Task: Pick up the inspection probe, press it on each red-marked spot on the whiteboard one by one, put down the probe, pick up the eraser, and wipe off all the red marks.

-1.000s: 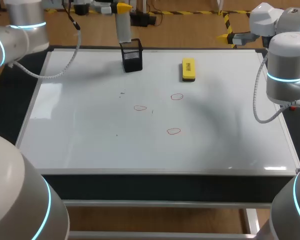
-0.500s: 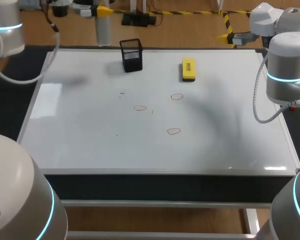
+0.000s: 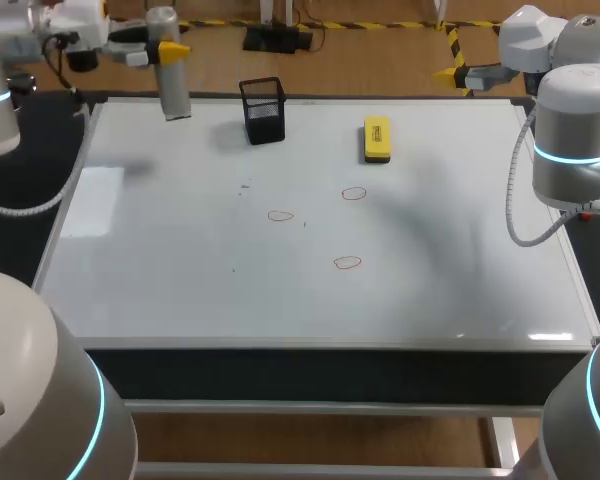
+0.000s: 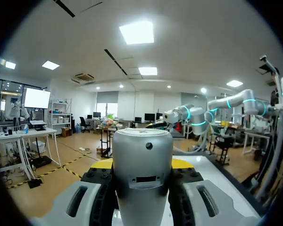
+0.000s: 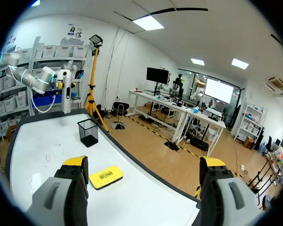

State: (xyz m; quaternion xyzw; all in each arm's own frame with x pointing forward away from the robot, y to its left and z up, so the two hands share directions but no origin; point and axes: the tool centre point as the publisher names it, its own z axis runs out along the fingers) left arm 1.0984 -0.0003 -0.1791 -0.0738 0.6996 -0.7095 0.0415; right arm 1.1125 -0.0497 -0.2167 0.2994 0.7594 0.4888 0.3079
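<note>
Left jaws grip the upright probe (image 3: pixel 170 85) near the whiteboard's (image 3: pixel 180 290) far-left corner; right jaws gape empty.

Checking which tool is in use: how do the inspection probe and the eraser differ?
The inspection probe is a silver-grey cylinder; the eraser is a flat yellow block. The probe stands upright in the left gripper, by the far left corner of the whiteboard; the eraser lies untouched on the board. Both are near its far edge.
</note>
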